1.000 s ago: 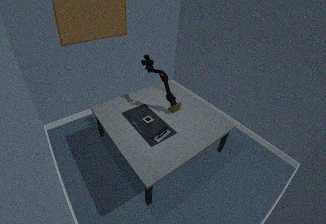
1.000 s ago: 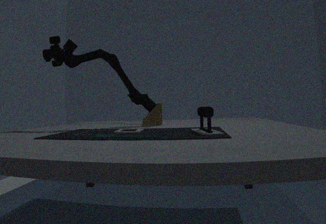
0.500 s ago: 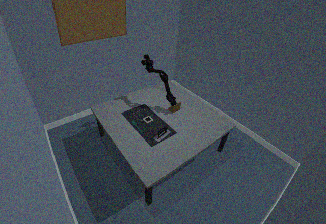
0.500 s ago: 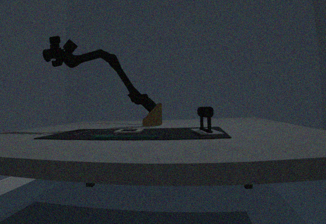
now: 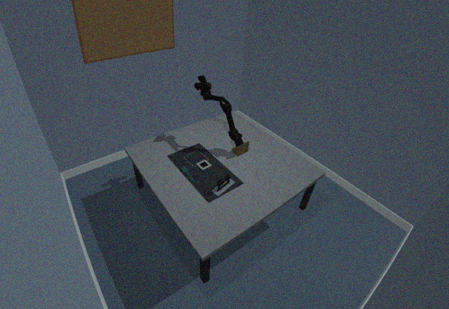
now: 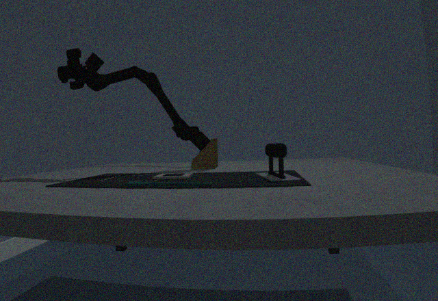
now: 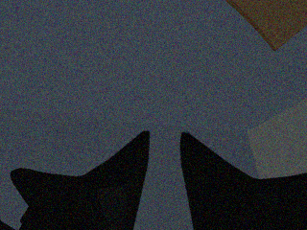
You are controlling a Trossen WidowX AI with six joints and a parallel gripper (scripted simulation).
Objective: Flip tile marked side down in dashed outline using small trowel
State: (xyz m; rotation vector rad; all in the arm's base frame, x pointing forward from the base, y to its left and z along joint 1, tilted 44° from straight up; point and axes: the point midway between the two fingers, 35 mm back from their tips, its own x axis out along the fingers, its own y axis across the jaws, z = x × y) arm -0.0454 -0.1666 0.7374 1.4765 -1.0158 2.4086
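The tool (image 6: 67, 74) hangs high above the tabletop (image 5: 253, 175), its fingers nearly together with nothing between them. The tile (image 5: 203, 164) lies flat on the dark mat (image 5: 196, 182), its marked side up. The trowel (image 5: 222, 185) rests on its flat blade near the mat's front end, well apart from the tool.
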